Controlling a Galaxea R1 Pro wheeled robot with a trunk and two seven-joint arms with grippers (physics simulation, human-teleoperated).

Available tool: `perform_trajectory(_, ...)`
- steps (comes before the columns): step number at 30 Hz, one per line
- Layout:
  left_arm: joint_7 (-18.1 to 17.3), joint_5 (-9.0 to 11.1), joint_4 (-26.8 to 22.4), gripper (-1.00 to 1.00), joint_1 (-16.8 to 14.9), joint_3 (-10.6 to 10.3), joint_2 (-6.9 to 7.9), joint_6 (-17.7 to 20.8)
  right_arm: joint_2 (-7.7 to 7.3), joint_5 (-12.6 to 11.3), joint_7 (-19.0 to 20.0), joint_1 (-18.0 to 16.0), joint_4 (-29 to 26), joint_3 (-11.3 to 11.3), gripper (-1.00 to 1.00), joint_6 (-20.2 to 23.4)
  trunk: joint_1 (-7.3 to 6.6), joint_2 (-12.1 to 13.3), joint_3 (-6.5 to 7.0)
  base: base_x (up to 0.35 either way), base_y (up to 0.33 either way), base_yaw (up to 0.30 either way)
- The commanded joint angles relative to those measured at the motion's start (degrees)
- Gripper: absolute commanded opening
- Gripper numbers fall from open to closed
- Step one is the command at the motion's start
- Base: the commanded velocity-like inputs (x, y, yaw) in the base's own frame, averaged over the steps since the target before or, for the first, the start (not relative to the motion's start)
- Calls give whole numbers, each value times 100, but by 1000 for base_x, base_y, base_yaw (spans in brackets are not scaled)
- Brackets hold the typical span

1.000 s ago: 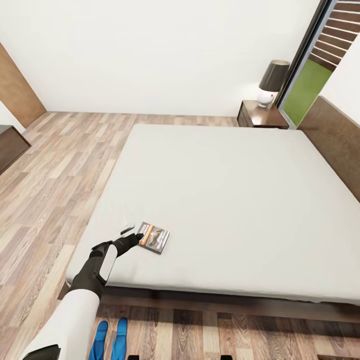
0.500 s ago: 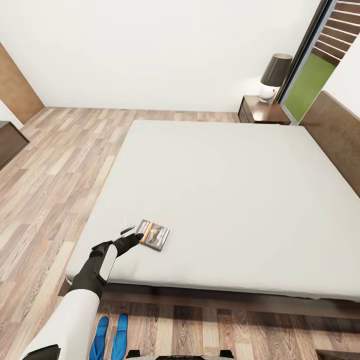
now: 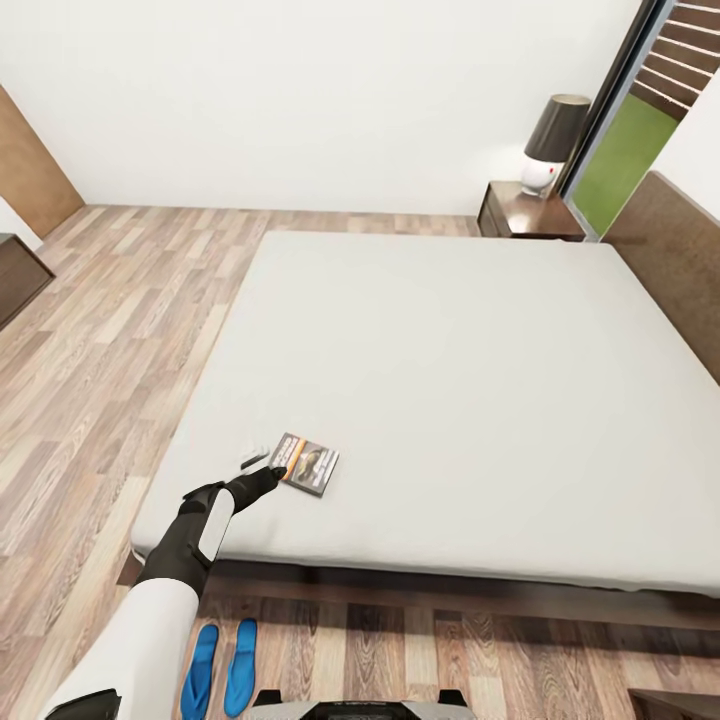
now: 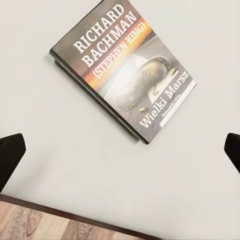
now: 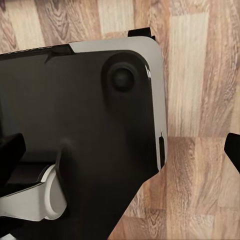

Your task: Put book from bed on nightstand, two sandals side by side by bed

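Book (image 3: 306, 466): flat on bed (image 3: 450, 380), nr foot edge. L pincer (image 3: 268, 478) apart, beside it. R pincer (image 5: 120, 150) apart, over robot base. Sandals (image 3: 222, 667) paired on floor.

Left arm in white sleeve reaching forward, black left gripper (image 3: 262, 478) low, its jaws spread wide apart and holding nothing, right gripper (image 5: 120, 150) with jaws also apart, pointing down
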Motion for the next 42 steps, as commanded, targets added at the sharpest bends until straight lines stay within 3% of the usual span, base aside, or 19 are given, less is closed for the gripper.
perform_trajectory(1,-12,24,-8,100,-4,30,-8,39,-7,52,3,-8,25,-48,100,-41,3,-10,-17,0,0,0)
perform_trajectory(30,-21,23,-8,100,-3,30,-4,30,-6,52,4,-8,25,-48,100,-41,3,-10,-57,41,0,0)
perform_trajectory(42,-21,23,-8,100,5,30,-4,30,-6,52,3,-8,25,-48,100,-41,3,-10,-57,147,0,0)
